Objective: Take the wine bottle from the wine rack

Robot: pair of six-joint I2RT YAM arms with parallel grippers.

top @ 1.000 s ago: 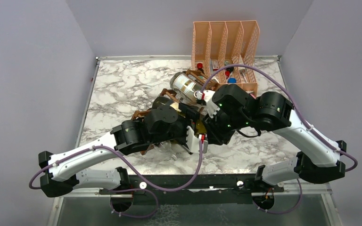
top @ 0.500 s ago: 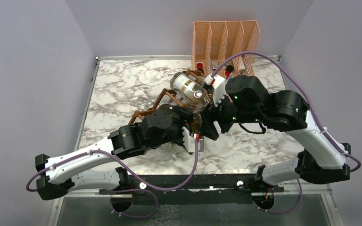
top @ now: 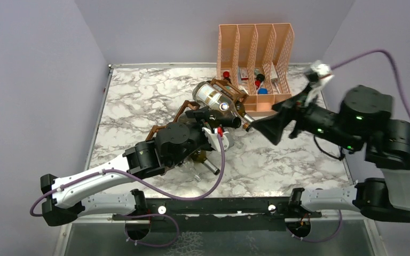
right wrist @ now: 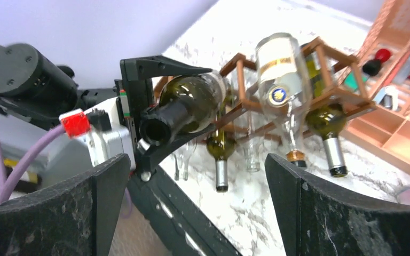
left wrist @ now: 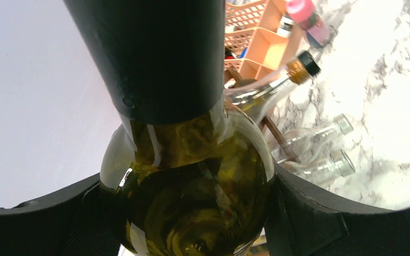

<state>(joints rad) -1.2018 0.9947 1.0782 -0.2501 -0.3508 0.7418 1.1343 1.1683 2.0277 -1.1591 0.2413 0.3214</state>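
Right wrist view showed the left gripper (left wrist: 187, 224) clamped around the green wine bottle (right wrist: 189, 96), apparently lifted clear of the wine rack (top: 189, 108) mid-tabletop, with the right gripper (right wrist: 197, 160) spread wide and empty; only setting it down was left.

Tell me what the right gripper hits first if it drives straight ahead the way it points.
Probably the wine bottle, which the left gripper holds with its capped neck facing the open right gripper. The wine rack lies behind it. Depth is unclear, so the line may pass just under the neck.
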